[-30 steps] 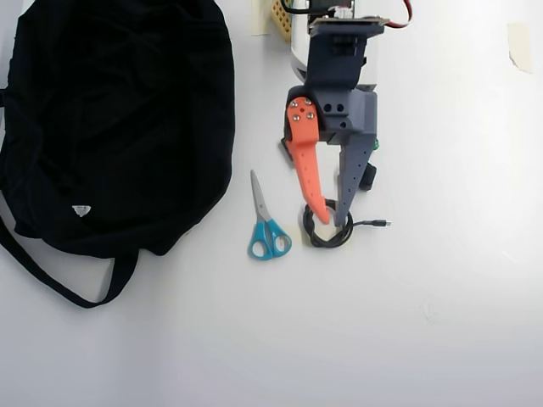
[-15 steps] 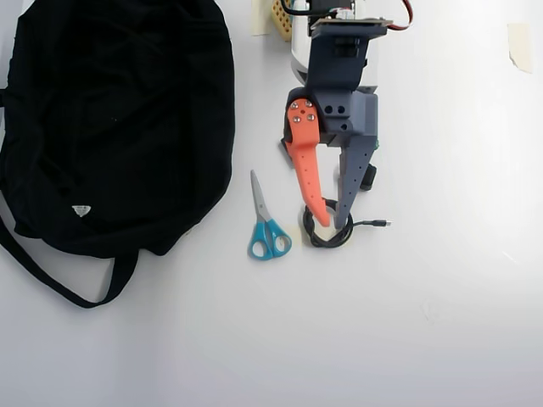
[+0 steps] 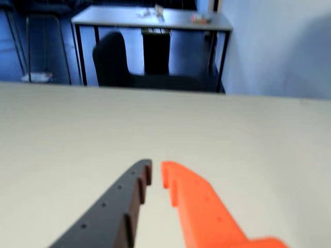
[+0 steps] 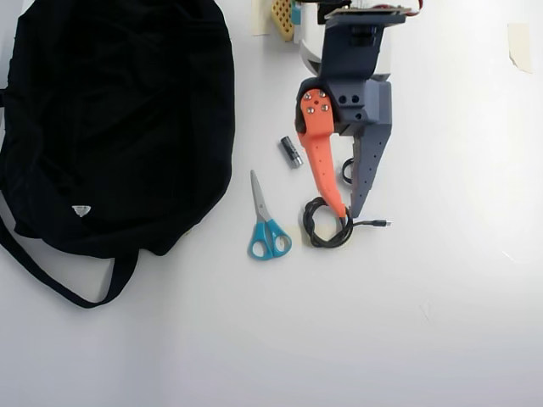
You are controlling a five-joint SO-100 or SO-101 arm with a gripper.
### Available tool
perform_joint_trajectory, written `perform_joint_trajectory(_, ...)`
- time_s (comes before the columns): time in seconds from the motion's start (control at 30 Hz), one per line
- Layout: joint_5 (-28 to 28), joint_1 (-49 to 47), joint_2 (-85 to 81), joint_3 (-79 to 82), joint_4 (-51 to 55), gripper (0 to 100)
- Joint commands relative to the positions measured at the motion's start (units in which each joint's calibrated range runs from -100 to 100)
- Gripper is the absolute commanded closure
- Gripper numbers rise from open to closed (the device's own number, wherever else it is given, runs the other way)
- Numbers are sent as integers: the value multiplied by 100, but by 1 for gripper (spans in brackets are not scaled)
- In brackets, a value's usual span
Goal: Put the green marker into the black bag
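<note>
From the overhead view I see the gripper (image 4: 348,212) pointing down the picture, its orange and grey fingers drawn together at the tips with only a sliver between them and nothing held. The wrist view shows the same: the gripper (image 3: 155,173) has its 2 tips almost meeting over the bare pale table (image 3: 77,144).

Directly under the fingertips lies a coiled black cable (image 4: 309,222), its plug end trailing off just right of the gripper. Just left of the gripper lie the blue-handled scissors (image 4: 267,225), blades pointing up the picture. A little further off, up and to the left of the fingertips and beside the orange finger, sits 1 short grey-black cylinder (image 4: 291,152).

Well to the left of the gripper, beyond the scissors, the black bag (image 4: 119,119) lies slumped flat, a small white tag (image 4: 81,210) near its lower edge and a thin strap (image 4: 51,284) looping out below it.

The green marker I cannot find in either view.

Farthest out, past the table edge in the wrist view, stand another table (image 3: 150,19) and a dark chair (image 3: 111,62).
</note>
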Motion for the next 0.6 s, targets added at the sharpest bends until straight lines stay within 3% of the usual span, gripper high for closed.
perform_joint_trajectory(0.0, -9, -63, -585, -291, 907, 98)
perform_joint_trajectory(0.57, 38, -811, -1307, -174, 4447, 98)
